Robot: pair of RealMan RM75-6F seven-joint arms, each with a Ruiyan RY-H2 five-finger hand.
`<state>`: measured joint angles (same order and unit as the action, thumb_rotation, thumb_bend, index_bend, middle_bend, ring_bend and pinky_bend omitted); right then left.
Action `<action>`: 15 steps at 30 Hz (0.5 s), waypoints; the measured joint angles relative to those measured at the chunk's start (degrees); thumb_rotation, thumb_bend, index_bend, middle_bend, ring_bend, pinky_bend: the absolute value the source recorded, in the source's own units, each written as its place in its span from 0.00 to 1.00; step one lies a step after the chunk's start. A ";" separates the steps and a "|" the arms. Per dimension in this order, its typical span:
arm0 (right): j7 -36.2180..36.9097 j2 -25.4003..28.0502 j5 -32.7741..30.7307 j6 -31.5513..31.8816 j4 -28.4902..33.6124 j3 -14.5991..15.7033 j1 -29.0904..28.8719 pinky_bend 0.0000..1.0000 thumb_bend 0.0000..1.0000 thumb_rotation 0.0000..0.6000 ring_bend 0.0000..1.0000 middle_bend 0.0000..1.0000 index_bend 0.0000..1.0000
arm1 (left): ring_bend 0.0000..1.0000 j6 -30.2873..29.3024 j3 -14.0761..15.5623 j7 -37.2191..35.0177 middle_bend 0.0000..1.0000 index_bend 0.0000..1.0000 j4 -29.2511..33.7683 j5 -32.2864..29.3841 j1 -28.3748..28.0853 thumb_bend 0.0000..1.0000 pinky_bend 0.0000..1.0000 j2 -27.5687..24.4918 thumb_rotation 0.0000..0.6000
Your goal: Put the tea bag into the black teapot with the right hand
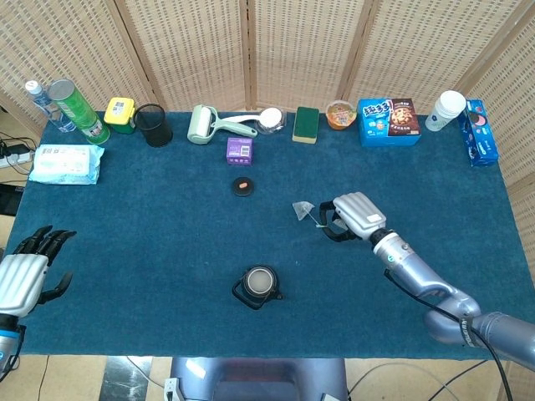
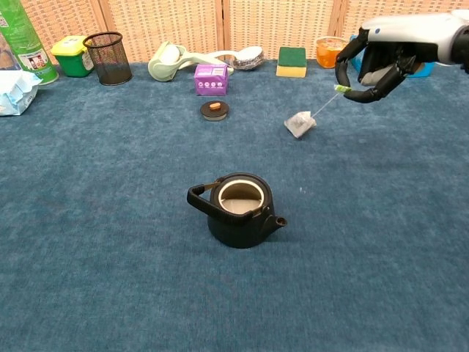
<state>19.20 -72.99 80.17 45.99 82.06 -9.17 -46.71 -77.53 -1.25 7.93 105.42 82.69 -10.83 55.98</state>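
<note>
Here the right hand [image 2: 377,64] pinches the tag and string of the tea bag [image 2: 300,124], which still lies on the cloth near mid-table; the black teapot [image 2: 238,208] sits nearer the front edge; the left hand [image 1: 25,271] hovers off the table's front-left corner, fingers apart.

Table [image 1: 150,251] cover: dark blue cloth, matt, short fuzzy nap. Black teapot [image 2: 239,210], lower centre: matt, faintly grainy, cast-metal look. Tea bag [image 2: 300,124]: thin translucent mesh on a fine string. Right hand [image 2: 374,62], upper right: smooth silver shell, glossy black fingers. Pen cup [image 2: 107,58], upper left: black wire mesh. Backdrop screen [image 1: 276,50]: woven cane, wooden frames.
</note>
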 measured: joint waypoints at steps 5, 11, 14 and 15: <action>8.51 3.74 2.35 -0.36 5.00 -0.16 0.12 1.00 0.57 1.00 1.00 1.00 0.76 | 0.08 -0.57 0.11 -0.61 0.18 0.16 -0.30 0.48 0.40 0.45 0.16 0.12 1.00; 15.23 7.84 5.62 0.41 9.73 -0.09 0.30 1.00 0.56 1.00 1.00 1.00 0.76 | 0.08 -0.78 0.14 -1.18 0.18 0.16 -0.66 0.43 0.70 0.45 0.16 0.13 1.00; 17.26 9.51 7.00 1.32 11.85 0.13 0.57 1.00 0.56 1.00 1.00 1.00 0.76 | 0.08 -0.70 0.19 -1.47 0.18 0.16 -0.90 0.51 0.75 0.45 0.16 0.14 1.00; 17.52 9.94 7.35 1.63 12.42 0.21 0.67 1.00 0.56 1.00 1.00 1.00 0.76 | 0.08 -0.68 0.21 -1.53 0.18 0.16 -0.94 0.57 0.75 0.45 0.16 0.15 1.00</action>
<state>36.71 -63.04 87.52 47.62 94.48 -8.96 -46.04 -78.21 -1.04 6.40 104.48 83.26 -10.08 56.13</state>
